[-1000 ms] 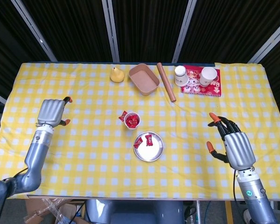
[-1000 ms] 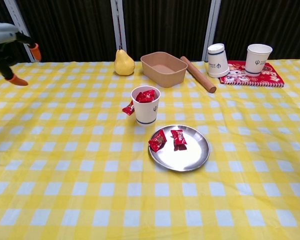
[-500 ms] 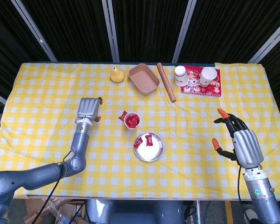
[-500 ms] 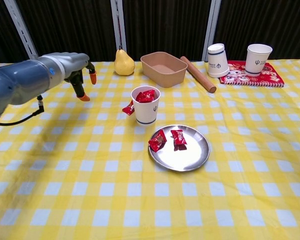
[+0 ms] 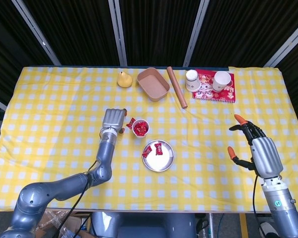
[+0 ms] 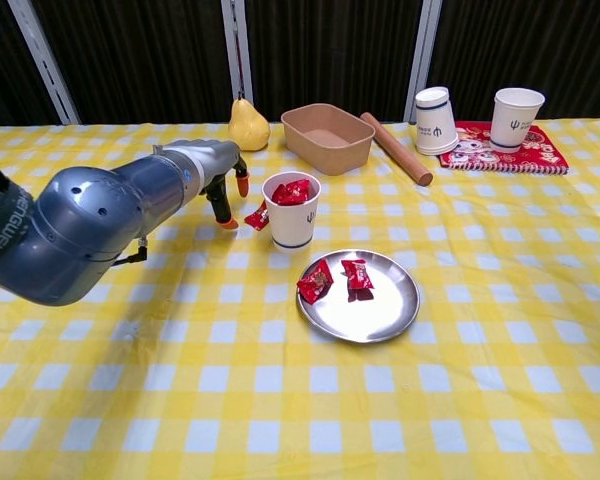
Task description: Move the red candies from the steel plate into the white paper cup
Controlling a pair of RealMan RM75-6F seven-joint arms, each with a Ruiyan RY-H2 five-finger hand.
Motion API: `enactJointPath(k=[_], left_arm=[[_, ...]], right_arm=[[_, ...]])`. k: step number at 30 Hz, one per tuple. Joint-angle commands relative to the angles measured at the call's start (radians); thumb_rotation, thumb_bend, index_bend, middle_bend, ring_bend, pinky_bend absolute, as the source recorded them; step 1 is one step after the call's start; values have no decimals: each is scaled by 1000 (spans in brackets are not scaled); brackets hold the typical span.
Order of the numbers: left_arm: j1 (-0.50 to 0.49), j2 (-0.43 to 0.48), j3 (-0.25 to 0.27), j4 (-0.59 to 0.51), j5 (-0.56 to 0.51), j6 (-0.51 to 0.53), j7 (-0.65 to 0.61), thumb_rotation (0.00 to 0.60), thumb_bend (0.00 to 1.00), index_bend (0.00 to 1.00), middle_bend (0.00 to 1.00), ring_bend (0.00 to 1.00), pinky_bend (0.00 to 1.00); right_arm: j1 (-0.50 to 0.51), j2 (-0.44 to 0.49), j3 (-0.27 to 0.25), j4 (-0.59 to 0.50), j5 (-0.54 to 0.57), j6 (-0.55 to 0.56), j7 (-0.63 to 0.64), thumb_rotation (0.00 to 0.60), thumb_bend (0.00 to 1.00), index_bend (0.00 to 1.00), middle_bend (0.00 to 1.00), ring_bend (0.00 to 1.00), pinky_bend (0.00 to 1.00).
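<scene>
Two red candies (image 6: 333, 278) are seen on the steel plate (image 6: 380, 318); more fill the white paper cup (image 6: 291, 226), one lies on the cloth beside it. Left hand (image 6: 223, 180) is held empty near that stray candy (image 6: 257, 216), fingers apart. Right hand (image 5: 256, 147) is spread, empty, well apart.

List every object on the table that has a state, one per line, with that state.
White paper cup near the plate: upright, holding red candies.
Round steel plate: two red wrapped candies on it.
Stray red candy: on the cloth beside the cup.
Tan rectangular tray: empty.
Left hand: empty, beside the cup.
Right hand: open, empty.
</scene>
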Motion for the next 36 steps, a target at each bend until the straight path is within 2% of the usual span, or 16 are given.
enactJointPath(k=[1, 13, 23, 31, 36], left_arm=[[-25, -33, -11, 47, 9, -24, -17, 600, 298, 330, 902, 938, 929], [-45, -87, -24, 112, 58, -45, -77, 600, 345, 357, 901, 938, 929], [-37, -103, -26, 151, 52, -62, -65, 600, 362, 391, 898, 934, 929], [-17, -84, -29, 123, 62, -48, -66, 600, 503, 459, 898, 934, 929], [3, -60, -28, 82, 73, -21, -70, 600, 508, 457, 896, 934, 929]], right_arm=[[-3, 3, 4, -1, -2, -5, 6, 600, 450, 51, 323, 165, 205], [-14, 4, 12, -4, -15, -21, 10, 600, 450, 52, 323, 164, 205], [-25, 5, 29, -4, -16, -17, 22, 600, 450, 51, 323, 165, 205], [-31, 0, 36, -4, -22, -16, 16, 600, 450, 52, 323, 165, 205], [-35, -3, 38, -3, -26, -19, 11, 600, 450, 52, 323, 165, 205]])
